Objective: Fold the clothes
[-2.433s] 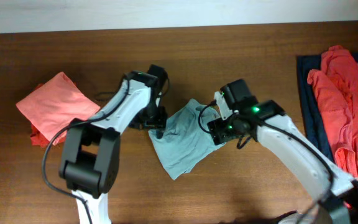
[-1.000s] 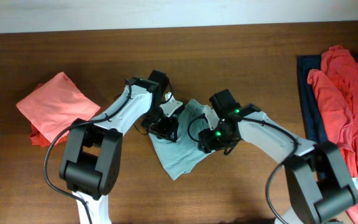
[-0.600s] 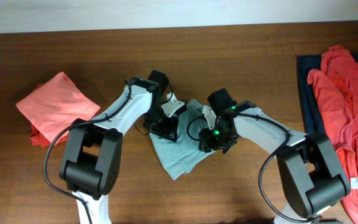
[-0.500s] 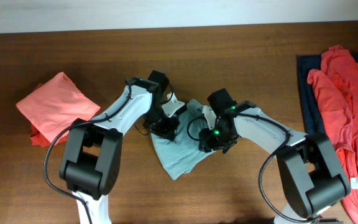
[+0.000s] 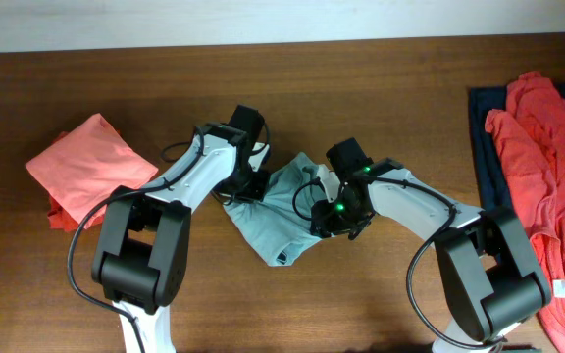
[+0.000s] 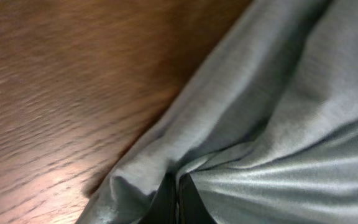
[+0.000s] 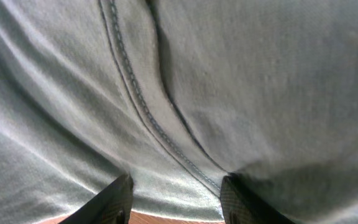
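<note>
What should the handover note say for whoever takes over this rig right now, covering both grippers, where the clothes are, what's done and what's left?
Left gripper: shut on the left edge of the grey-blue shirt, with fabric bunched around it.
Right gripper: open, fingers apart on the shirt's right side, by a stitched seam.
Clothes: the shirt lies rumpled in the middle of the table, between the arms. The coral-red garment is at the left. The orange-red garments are heaped on a dark navy one at the right edge.
Done: the coral-red garment looks folded.
Left: fold the shirt, then the right-hand heap.
</note>
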